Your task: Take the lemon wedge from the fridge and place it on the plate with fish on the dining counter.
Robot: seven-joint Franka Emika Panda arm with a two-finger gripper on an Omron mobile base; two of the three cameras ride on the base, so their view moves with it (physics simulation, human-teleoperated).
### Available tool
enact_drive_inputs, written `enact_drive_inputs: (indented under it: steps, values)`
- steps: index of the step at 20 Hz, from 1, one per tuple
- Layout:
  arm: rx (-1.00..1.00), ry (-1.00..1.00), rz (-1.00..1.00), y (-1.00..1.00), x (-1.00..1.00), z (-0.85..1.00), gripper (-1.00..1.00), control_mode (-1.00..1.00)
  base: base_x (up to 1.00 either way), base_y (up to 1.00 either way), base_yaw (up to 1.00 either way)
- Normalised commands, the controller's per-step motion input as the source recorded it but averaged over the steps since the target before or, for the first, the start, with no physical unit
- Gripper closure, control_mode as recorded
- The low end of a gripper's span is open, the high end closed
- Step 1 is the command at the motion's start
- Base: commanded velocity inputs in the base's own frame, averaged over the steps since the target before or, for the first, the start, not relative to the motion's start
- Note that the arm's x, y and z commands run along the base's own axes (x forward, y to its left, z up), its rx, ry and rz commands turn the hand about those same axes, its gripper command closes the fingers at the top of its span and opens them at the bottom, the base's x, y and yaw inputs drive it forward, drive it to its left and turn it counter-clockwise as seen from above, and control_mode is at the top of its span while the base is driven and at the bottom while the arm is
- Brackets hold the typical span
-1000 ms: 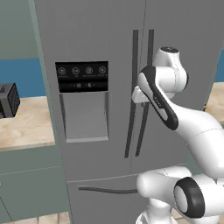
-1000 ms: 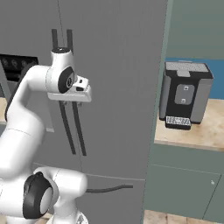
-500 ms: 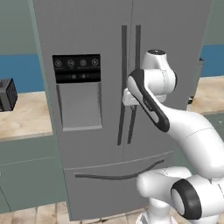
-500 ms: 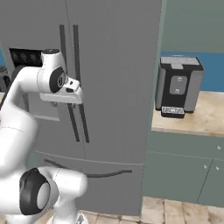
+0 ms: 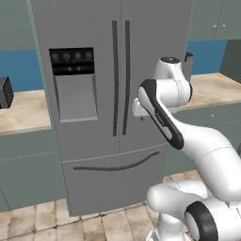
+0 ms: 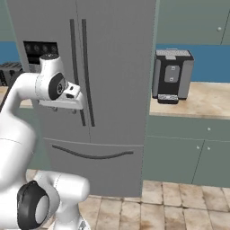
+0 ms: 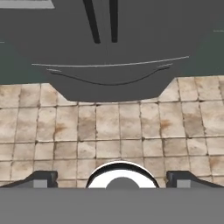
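Fridge (image 5: 113, 94) tall, grey, doors shut, twin dark bar handles; end effector (image 7: 112, 178) fingers apart, empty.

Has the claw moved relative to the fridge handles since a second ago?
Yes. The claw has drawn back from the fridge handles it overlapped before, and now looks down at the drawer.

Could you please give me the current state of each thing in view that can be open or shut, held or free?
fridge: both doors shut, nothing touching them.
fridge handles: free, not gripped.
bottom drawer: shut.
gripper: open, empty, pointing down at the floor tiles in front of the fridge.
coffee machine: upright on the counter beside the fridge.
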Motion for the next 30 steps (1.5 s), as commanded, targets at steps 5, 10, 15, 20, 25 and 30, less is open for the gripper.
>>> enact_drive_inputs:
  steps: [5, 10, 15, 20, 25, 30]
  values:
    - [0.0, -0.03, 0.0, 0.01, -0.07, 0.0, -1.0, -1.0, 0.0, 0.0, 0.0]
    - [0.0, -0.43, 0.12, 0.0, 0.35, 0.53, -1.0, -1.0, 0.0, 0.0, 0.0]
    - [0.03, -0.54, 0.21, 0.0, 0.91, 0.67, -1.0, -1.0, 0.0, 0.0, 0.0]
    - [0.0, -0.09, 0.09, 0.0, 1.0, 0.01, -1.0, -1.0, 0.0, 0.0, 0.0]
    - [0.0, 0.01, -0.01, 0.09, 0.99, -0.04, -1.0, -1.0, 0.0, 0.0, 0.0]
    - [0.0, 0.0, -0.14, 0.19, 0.91, -0.16, -1.0, -1.0, 0.0, 0.0, 0.0]
